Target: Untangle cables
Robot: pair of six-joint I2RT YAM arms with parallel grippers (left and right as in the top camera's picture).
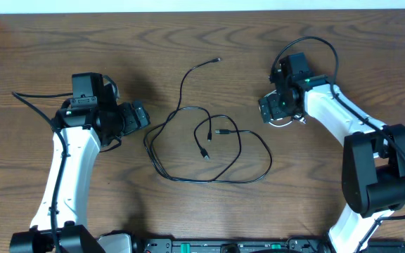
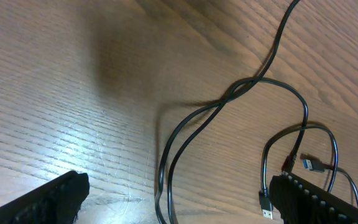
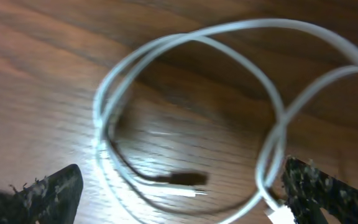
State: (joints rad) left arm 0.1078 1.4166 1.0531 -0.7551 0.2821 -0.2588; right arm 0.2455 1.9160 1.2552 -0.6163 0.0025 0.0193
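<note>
The black cable (image 1: pixel 209 181) lies in loose crossing loops at the middle of the table, one end reaching toward the back. My left gripper (image 1: pixel 145 117) stands open at its left edge. In the left wrist view two black strands (image 2: pixel 166 168) run between the open fingertips (image 2: pixel 55 198), and three plugs (image 2: pixel 312 165) lie by the right finger. The white cable (image 3: pixel 185 43) is coiled on the wood under my right gripper (image 1: pixel 274 109). That gripper (image 3: pixel 182 199) is open above the coil, holding nothing. A white plug end (image 3: pixel 188 191) rests between its fingers.
The table is bare brown wood (image 1: pixel 83 42). Both arms' white links and their thick black cords (image 1: pixel 34 102) stand at the left and right sides. A black rail (image 1: pixel 216 246) runs along the front edge.
</note>
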